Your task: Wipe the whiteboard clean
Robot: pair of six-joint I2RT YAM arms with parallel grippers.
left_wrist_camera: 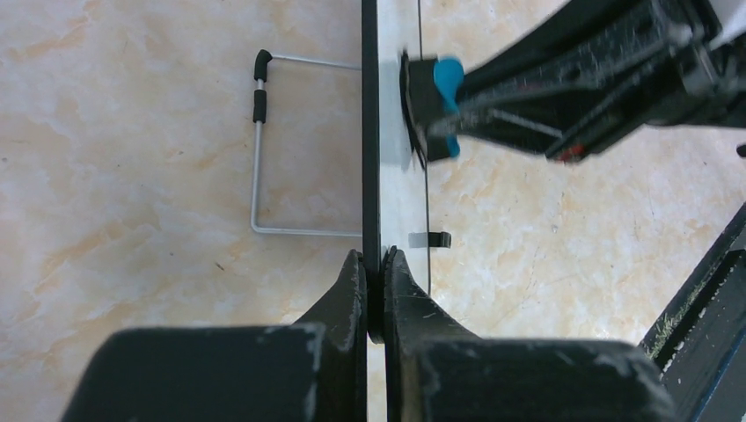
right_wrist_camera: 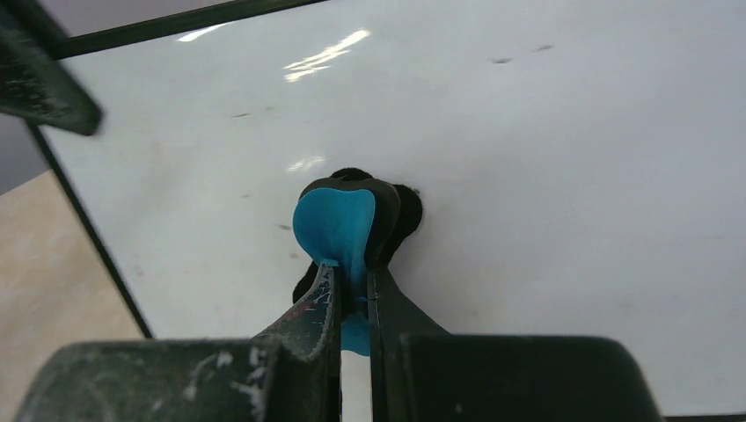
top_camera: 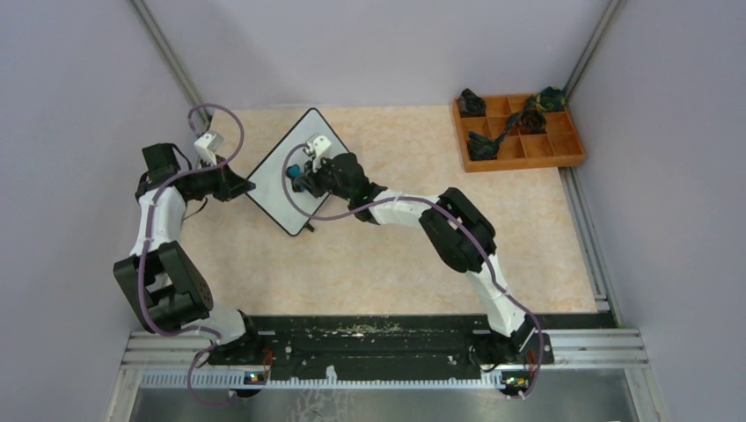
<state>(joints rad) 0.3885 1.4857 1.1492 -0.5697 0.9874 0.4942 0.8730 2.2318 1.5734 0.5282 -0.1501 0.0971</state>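
The left hand (left_wrist_camera: pixel 374 268) is clamped on the edge of the whiteboard (left_wrist_camera: pixel 370 132). The right hand (right_wrist_camera: pixel 352 286) grips a blue eraser (right_wrist_camera: pixel 337 224) and presses it on the board face just ahead. Pushing too hard could twist the board out of that thin pinch.

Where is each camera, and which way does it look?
Top: above and behind, looking down at the table; left arm, right arm, whiteboard and tray show.
Left wrist: on the left arm, looking along the whiteboard's edge; left tool shut on its frame.
Right wrist: on the right arm, facing the whiteboard's face; right tool shut on the eraser.
Shared: all three show the whiteboard; both wrist views show the eraser.
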